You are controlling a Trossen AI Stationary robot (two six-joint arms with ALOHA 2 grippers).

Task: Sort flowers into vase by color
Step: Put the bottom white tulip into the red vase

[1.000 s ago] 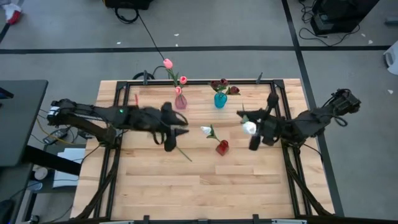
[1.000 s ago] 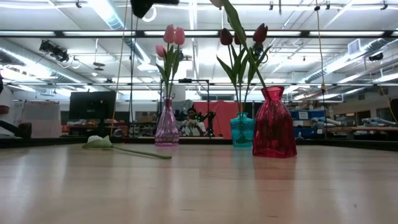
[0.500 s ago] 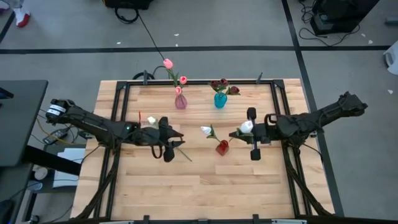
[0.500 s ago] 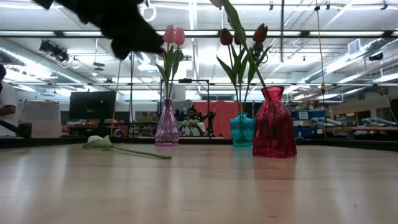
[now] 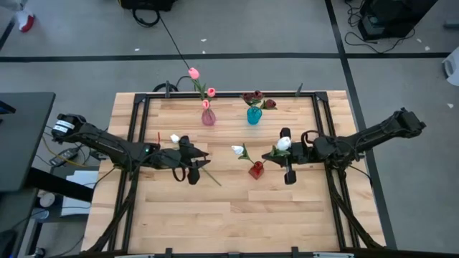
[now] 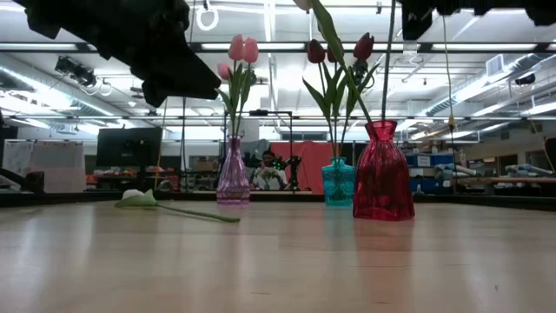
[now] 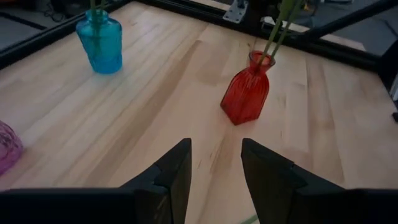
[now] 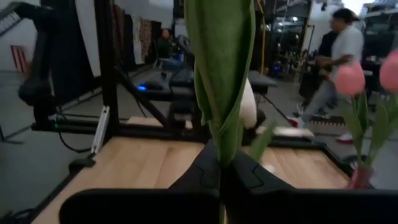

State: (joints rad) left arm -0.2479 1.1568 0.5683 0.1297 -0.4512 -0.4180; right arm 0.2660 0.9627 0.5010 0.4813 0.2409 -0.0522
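High view showed the right gripper [image 5: 287, 166] at centre right of the frame, just right of the red vase [image 5: 256, 170]. Its fingers were closed on the stem of a white tulip [image 5: 284, 144], held with the bud up; the right wrist view confirmed the stem [image 8: 219, 93] pinched between the closed fingers. The left gripper [image 5: 192, 166] sat at centre left of the frame, over the last white flower [image 6: 139, 198] lying on the table [image 5: 215, 215]. In the left wrist view its fingers [image 7: 171, 177] stood apart with nothing between them.

Outward from there, the red vase already held one white tulip [image 5: 237, 150]. The pink vase [image 5: 208, 117], at upper centre, carried pink tulips [image 5: 193, 73], and the teal vase [image 5: 254, 115] beside it carried dark red tulips [image 5: 252, 96].

Assessment: pink and dark red appeared sorted. White was in my judgement incomplete: one in the vase, one in the right grip with its stem already in the vase, one on the table yet to be picked up.
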